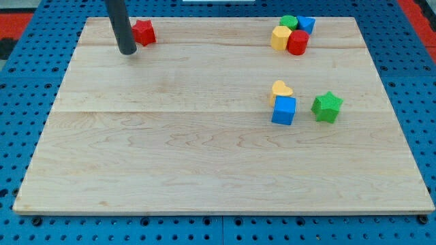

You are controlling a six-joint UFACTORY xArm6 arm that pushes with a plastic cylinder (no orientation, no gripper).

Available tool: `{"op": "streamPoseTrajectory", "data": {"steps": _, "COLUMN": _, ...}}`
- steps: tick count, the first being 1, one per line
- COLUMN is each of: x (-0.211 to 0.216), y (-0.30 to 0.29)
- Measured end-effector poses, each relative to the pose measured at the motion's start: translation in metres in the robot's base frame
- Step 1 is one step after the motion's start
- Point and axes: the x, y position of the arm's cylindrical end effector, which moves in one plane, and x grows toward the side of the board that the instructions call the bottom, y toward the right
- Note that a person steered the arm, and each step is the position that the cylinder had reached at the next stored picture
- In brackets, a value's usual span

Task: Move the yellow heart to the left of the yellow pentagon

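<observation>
The yellow heart [281, 89] lies right of the board's centre, touching the top edge of a blue cube [284, 110]. The yellow pentagon [279, 38] sits near the view's top right, in a tight cluster with a red cylinder [298, 42], a green block [289, 22] and a blue block [306, 24]. My tip [127, 50] is at the view's top left, just left of and below a red star-like block [143, 32], far from the heart and the pentagon.
A green star [327, 106] lies right of the blue cube. The wooden board [170, 170] rests on a blue pegboard surface. The rod rises out of the view's top.
</observation>
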Motion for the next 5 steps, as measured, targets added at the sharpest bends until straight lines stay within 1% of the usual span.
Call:
{"op": "streamPoseTrajectory", "data": {"steps": 1, "x": 0.051, "y": 0.067}}
{"op": "streamPoseTrajectory", "data": {"steps": 2, "x": 0.065, "y": 0.145}}
{"op": "streamPoseTrajectory", "data": {"steps": 4, "x": 0.039, "y": 0.308}}
{"op": "streamPoseTrajectory", "data": {"steps": 5, "x": 0.056, "y": 0.334}}
